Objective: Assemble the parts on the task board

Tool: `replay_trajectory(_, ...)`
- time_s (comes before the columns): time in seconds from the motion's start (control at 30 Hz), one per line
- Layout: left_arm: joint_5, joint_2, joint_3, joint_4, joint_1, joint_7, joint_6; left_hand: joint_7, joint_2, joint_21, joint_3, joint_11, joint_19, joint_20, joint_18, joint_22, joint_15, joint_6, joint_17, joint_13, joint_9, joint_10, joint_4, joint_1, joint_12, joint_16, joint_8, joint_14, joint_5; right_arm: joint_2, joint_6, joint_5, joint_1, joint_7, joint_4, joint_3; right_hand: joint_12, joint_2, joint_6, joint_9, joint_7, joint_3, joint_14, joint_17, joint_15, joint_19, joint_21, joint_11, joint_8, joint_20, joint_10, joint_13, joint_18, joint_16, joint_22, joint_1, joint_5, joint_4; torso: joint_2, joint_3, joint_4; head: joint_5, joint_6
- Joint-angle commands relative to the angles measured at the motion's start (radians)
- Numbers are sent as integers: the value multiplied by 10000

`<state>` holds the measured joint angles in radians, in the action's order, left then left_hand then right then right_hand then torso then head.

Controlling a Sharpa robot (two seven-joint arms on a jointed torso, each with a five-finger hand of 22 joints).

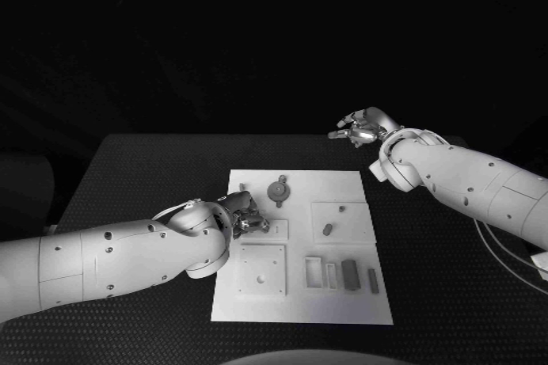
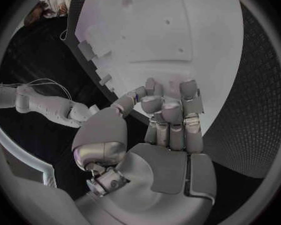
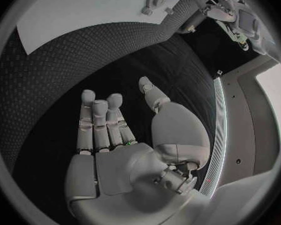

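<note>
Two hands work over a black table (image 1: 137,167) that carries the white board (image 1: 299,246) at its centre, the long axis running from 12 to 6 o'clock in the head view. On the board lie several grey parts: a round part (image 1: 278,191) with a stem near the 12 o'clock end, a small oblong part (image 1: 327,230) on a raised square plate at 3 o'clock, a square plate (image 1: 261,270) with small holes toward 7 o'clock, and a row of narrow upright slots and bars (image 1: 340,275) toward 5 o'clock. Left hand (image 1: 240,214) sits over the board's 9 o'clock edge; in the left wrist view its fingers (image 2: 172,112) curl inward with tips some way above the white surface, and whether they enclose a part cannot be told. Right hand (image 1: 363,130) is off the board, beyond its 1 o'clock corner near the table's far edge; in the right wrist view its fingers (image 3: 100,120) extend straight and slightly apart above bare table, holding nothing. Bare table lies along the board's 3 o'clock side and between the board's 12 o'clock edge and the table's far edge.
</note>
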<state>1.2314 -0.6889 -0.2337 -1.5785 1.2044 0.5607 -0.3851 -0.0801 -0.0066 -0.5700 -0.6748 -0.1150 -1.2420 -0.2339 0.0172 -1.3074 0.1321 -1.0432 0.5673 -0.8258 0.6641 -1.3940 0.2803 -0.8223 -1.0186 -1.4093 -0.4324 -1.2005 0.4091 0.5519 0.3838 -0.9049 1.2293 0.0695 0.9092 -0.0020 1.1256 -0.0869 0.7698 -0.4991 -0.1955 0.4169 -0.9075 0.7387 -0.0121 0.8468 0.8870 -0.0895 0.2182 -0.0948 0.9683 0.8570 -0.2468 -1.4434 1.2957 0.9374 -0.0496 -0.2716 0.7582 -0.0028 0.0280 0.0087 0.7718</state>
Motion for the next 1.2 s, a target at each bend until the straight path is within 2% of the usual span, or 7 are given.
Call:
replay_trajectory(0.03, 45, 6, -14, 21, -16, 77, -222, 1061, 409, -6, -56, -190, -52, 0, 281, -170, 67, -2267, -17, 17, 6, 89, 6, -263, -41, -59, -21, 104, -47, -5, -120, 5, -3, 46, 3, 1, 37, -10, 79, 14, 1, -25, -16, -14, -81, -16, -53, 42, 58, -45, -1535, -15, -150, -37, 14, -129, -4, 27, 0, -8, 2, -5, 4)
replay_trajectory(0.37, -115, 19, -15, -18, -15, 72, 182, 1057, 446, 5, -54, -186, -43, 2, 276, -169, 67, -2254, -33, 31, 1, 95, 8, -209, -37, -56, -16, 112, -95, 1, -144, 6, -5, 40, -3, 1, 42, -7, 78, 15, 1, -23, -14, -18, -81, -17, -54, 42, 59, -45, -1538, -22, -149, -41, 15, -138, -4, 28, -1, -7, 3, -13, 29)
replay_trajectory(0.53, -211, 40, -18, -22, -15, 76, 169, 1055, 408, 13, -53, -184, -35, 2, 277, -168, 65, -2246, -43, 39, -1, 96, 24, -196, -35, -52, -13, 118, -121, -6, -149, 6, -6, 39, -3, 0, 45, -7, 78, 16, 1, -23, -13, -20, -81, -17, -54, 42, 60, -44, -1539, -25, -149, -43, 16, -141, -4, 27, -1, -8, 3, -19, 34)
replay_trajectory(0.9, -306, 65, -23, -3, -14, 30, 251, 1067, -24, 29, 37, -189, -73, 4, 281, -165, 56, -2315, -90, 58, -1, 72, -65, -213, -72, -75, -46, 113, -151, -10, -180, 6, -6, 21, -5, -1, 50, -7, 77, 18, 1, -21, -11, -24, -81, -19, -55, 42, 61, -44, -1541, -32, -150, -47, 17, -150, -4, 27, 1, -7, 6, -6, 49)
replay_trajectory(0.97, -324, 68, -24, -3, -14, 21, 260, 1074, 39, 25, 392, -186, -76, 2, 288, -179, 52, -2321, -106, 67, 7, 66, -13, -76, -93, -97, -60, 117, -138, -11, -184, 6, -6, 15, -9, -1, 51, -7, 77, 18, 1, -20, -11, -25, -81, -19, -55, 42, 62, -43, -1541, -33, -150, -48, 18, -150, -4, 26, 0, -8, 7, -5, 47)
replay_trajectory(1.13, -366, 83, -25, -4, -14, 13, 310, 1078, -21, 53, 737, -197, -77, 5, 293, -167, 56, -2334, -137, 95, 4, 73, -154, 89, -106, -118, -68, 122, -283, -12, -193, 6, -6, 9, -13, -1, 53, -7, 77, 19, 1, -20, -10, -27, -81, -20, -55, 42, 62, -43, -1542, -35, -149, -49, 18, -153, -4, 26, 3, -10, 3, 9, 44)
replay_trajectory(1.2, -366, 86, -25, -7, -14, 8, 333, 1085, -69, 70, 882, -202, -76, -3, 305, -166, 63, -2331, -156, 112, 0, 77, -236, 138, -114, -127, -66, 128, -635, -15, -200, 6, -6, 7, -12, -2, 54, -7, 76, 19, 1, -20, -9, -28, -81, -20, -55, 42, 62, -43, -1543, -37, -149, -50, 18, -156, -4, 26, 3, -8, 2, 8, 44)
